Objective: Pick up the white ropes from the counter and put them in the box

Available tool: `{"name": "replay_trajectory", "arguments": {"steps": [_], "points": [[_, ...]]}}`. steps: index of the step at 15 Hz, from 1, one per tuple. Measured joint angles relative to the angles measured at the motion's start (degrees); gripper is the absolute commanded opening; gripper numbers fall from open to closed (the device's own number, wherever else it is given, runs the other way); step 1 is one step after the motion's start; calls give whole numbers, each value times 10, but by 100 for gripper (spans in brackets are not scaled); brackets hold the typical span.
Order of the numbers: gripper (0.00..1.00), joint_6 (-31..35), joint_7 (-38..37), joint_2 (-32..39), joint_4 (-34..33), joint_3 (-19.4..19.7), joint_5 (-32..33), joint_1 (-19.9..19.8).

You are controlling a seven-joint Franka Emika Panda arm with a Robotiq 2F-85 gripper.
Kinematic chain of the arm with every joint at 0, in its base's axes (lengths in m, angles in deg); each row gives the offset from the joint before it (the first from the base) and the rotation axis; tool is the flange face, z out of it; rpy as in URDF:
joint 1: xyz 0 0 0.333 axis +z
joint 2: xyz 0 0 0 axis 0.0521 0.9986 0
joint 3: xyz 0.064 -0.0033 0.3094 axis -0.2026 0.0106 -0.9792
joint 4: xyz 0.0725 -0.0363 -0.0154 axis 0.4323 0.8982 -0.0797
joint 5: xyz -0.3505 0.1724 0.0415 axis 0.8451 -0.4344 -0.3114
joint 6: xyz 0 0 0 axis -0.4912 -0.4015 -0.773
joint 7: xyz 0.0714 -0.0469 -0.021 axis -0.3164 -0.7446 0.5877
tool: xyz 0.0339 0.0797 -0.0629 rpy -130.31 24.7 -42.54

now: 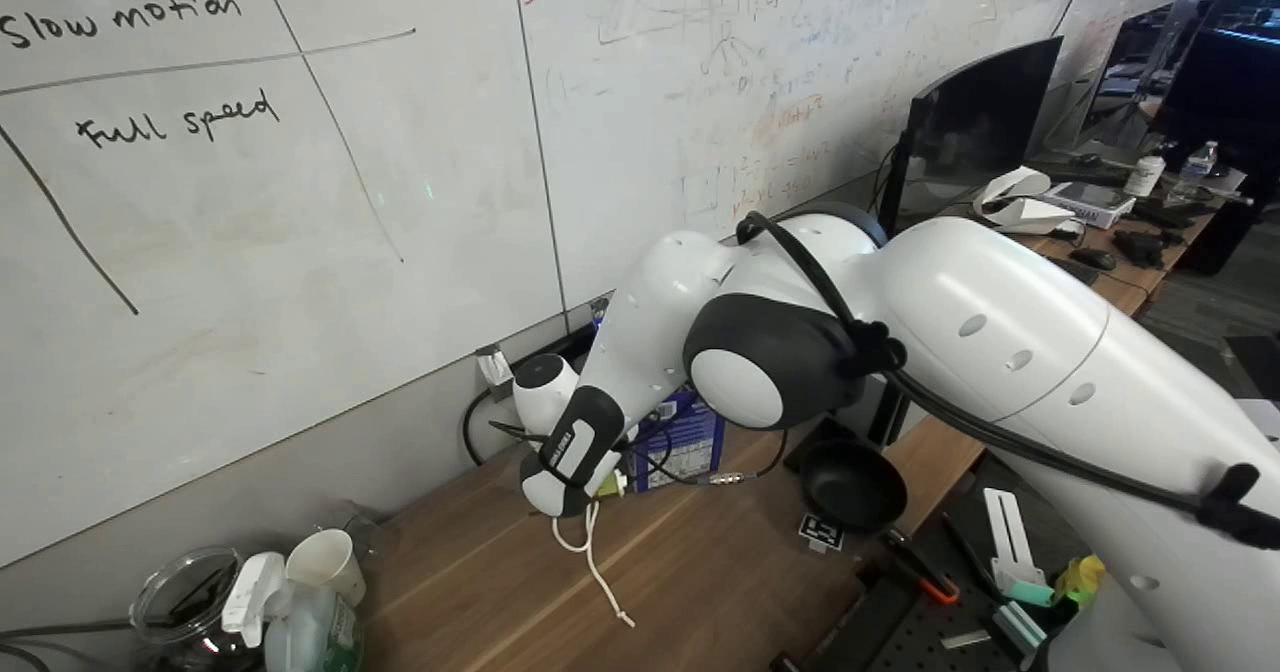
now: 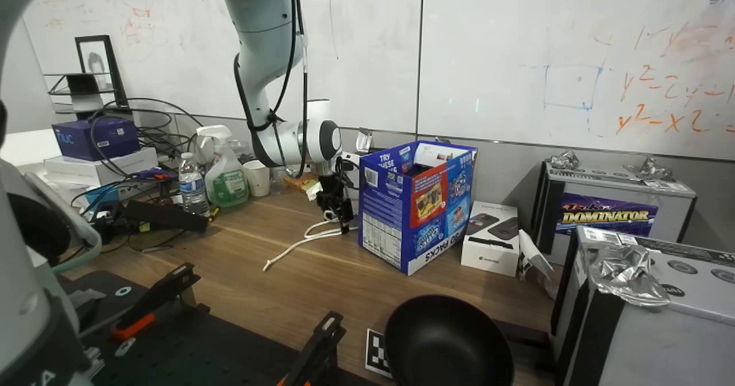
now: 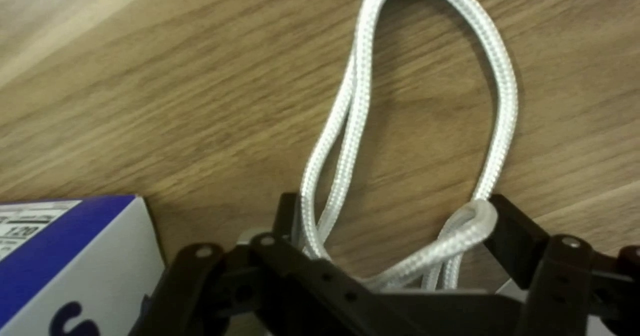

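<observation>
The white ropes lie in loops on the brown wood counter (image 1: 470,582) (image 2: 264,294) (image 3: 200,101); they show in both exterior views (image 1: 606,587) (image 2: 310,238) and in the wrist view (image 3: 358,103). The blue box (image 1: 690,452) (image 2: 382,213) stands upright beside the gripper, with its top open in an exterior view; its corner is at lower left in the wrist view (image 3: 115,256). My gripper (image 3: 395,218) (image 2: 339,219) is low over the ropes, fingers wide apart. Rope loops lie between the fingers, one against the right fingertip. The arm hides the gripper in an exterior view.
A black pan (image 2: 448,340) (image 1: 850,482) sits on the counter near the robot base. A white phone box (image 2: 491,242) and grey batteries (image 2: 620,202) stand past the blue box. A spray bottle (image 2: 227,173), paper cup (image 2: 257,178) and water bottle (image 2: 193,185) stand along the other end.
</observation>
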Motion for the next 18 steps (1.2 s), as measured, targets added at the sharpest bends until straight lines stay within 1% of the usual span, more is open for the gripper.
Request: {"name": "replay_trajectory", "arguments": {"steps": [5, 6, 10, 11, 13, 15, 18], "points": [[23, -3, 1, -1, -8, 0, 0, 3], [18, -6, 1, -1, -9, 1, 0, 3], [11, -8, 3, -2, -11, 2, 0, 3], [15, -9, 4, -2, -11, 2, 0, 3], [17, -9, 5, -2, -12, 2, 0, 3], [17, -9, 7, -2, -12, 2, 0, 3], [15, -10, 9, -5, -12, 5, 0, 4]]}}
